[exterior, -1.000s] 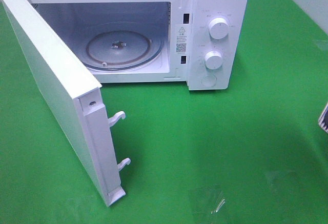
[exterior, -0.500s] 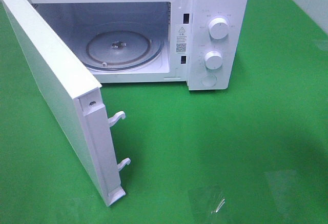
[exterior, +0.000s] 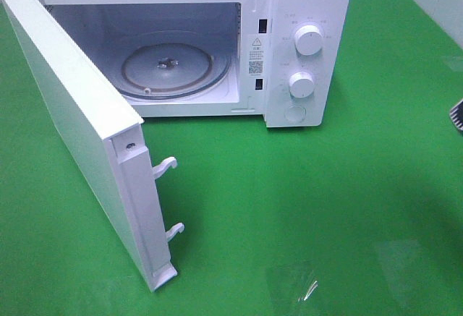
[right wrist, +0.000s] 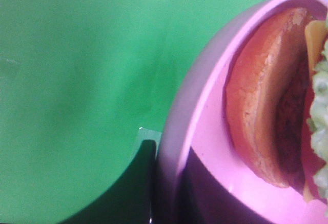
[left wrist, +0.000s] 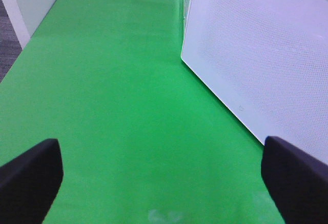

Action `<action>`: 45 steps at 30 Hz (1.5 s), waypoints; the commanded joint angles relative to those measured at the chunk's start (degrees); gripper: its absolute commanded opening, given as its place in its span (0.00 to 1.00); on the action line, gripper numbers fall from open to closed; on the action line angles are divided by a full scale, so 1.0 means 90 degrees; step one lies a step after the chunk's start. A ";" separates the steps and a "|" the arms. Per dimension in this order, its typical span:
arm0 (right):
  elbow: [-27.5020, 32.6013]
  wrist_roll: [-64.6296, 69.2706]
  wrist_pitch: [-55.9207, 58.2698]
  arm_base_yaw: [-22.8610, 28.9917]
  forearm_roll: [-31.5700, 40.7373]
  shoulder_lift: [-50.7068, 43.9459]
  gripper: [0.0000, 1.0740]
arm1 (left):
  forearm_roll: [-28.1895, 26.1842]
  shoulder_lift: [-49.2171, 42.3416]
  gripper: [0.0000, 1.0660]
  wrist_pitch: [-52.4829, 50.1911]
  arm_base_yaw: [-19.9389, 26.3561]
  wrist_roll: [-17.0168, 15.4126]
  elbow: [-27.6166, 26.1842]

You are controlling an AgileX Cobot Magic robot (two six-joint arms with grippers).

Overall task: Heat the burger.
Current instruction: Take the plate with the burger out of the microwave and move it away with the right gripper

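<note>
The microwave (exterior: 217, 41) stands on the green counter (exterior: 325, 207) with its door (exterior: 79, 128) swung fully open toward the left side of the exterior view. 2 white latch hooks (exterior: 168, 165) project from the free edge of the door. Inside the cavity, the glass turntable (exterior: 168, 66) lies flat and bare. The control panel, right of the cavity, carries 2 round knobs (exterior: 309, 40) one above the other, with a round button (exterior: 295, 113) below them.

The left tool (left wrist: 164, 175) hangs over the counter beside the outer face of the door. Its 2 dark fingertips (left wrist: 31, 178) stand wide apart, with nothing between them.

The right tool shows its fingertips in its own wrist view; its jaws stand narrow. That view is filled by the pink plate (right wrist: 200, 131), seen very close and steeply tilted within the frame, above the green counter. Whether the right tool grips the plate cannot be told. The burger (right wrist: 266, 116) lies on the plate, showing its orange-brown bottom bun, a dark layer and a frilly green lettuce edge. In the exterior view, only a small dark part (exterior: 456, 114) of the right arm shows at the right border, well apart from the microwave.
</note>
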 commanded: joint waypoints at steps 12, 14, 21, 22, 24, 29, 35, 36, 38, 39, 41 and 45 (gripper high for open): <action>-0.0070 0.0115 -0.0764 -0.1229 -0.0516 0.0840 0.00 | -0.0013 -0.0102 0.94 0.0019 0.0006 0.0006 0.0000; -0.0070 0.0134 -0.0891 -0.1324 -0.0554 0.0961 0.00 | -0.0013 -0.0102 0.94 0.0019 0.0006 0.0006 0.0000; -0.0070 0.0357 -0.1165 -0.1566 -0.0738 0.1248 0.00 | -0.0013 -0.0102 0.94 0.0019 0.0006 0.0006 0.0000; -0.0070 0.0471 -0.1324 -0.1713 -0.0745 0.1432 0.00 | -0.0013 -0.0102 0.94 0.0019 0.0006 0.0006 0.0000; -0.0070 0.0554 -0.1426 -0.1789 -0.0751 0.1541 0.00 | -0.0013 -0.0102 0.94 0.0019 0.0006 0.0006 0.0000; -0.0070 0.0707 -0.1541 -0.1821 -0.0885 0.1757 0.00 | -0.0013 -0.0102 0.94 0.0019 0.0006 0.0006 0.0000; -0.0070 0.0923 -0.1700 -0.1821 -0.0917 0.2165 0.00 | -0.0013 -0.0102 0.94 0.0019 0.0006 0.0006 0.0000; -0.0070 0.0974 -0.1713 -0.1821 -0.0961 0.2228 0.00 | -0.0013 -0.0102 0.94 0.0019 0.0006 0.0006 0.0000; -0.0070 0.1108 -0.1725 -0.1821 -0.1044 0.2349 0.00 | -0.0013 -0.0102 0.94 0.0019 0.0006 0.0006 0.0000; -0.0070 0.1108 -0.1725 -0.1821 -0.1044 0.2349 0.00 | -0.0013 -0.0102 0.94 0.0019 0.0006 0.0006 0.0000; -0.0070 0.1254 -0.1770 -0.1821 -0.1082 0.2591 0.00 | -0.0013 -0.0102 0.94 0.0019 0.0006 0.0006 0.0000; -0.0070 0.1579 -0.1853 -0.1821 -0.1235 0.2782 0.00 | -0.0013 -0.0102 0.94 0.0019 0.0006 0.0006 0.0000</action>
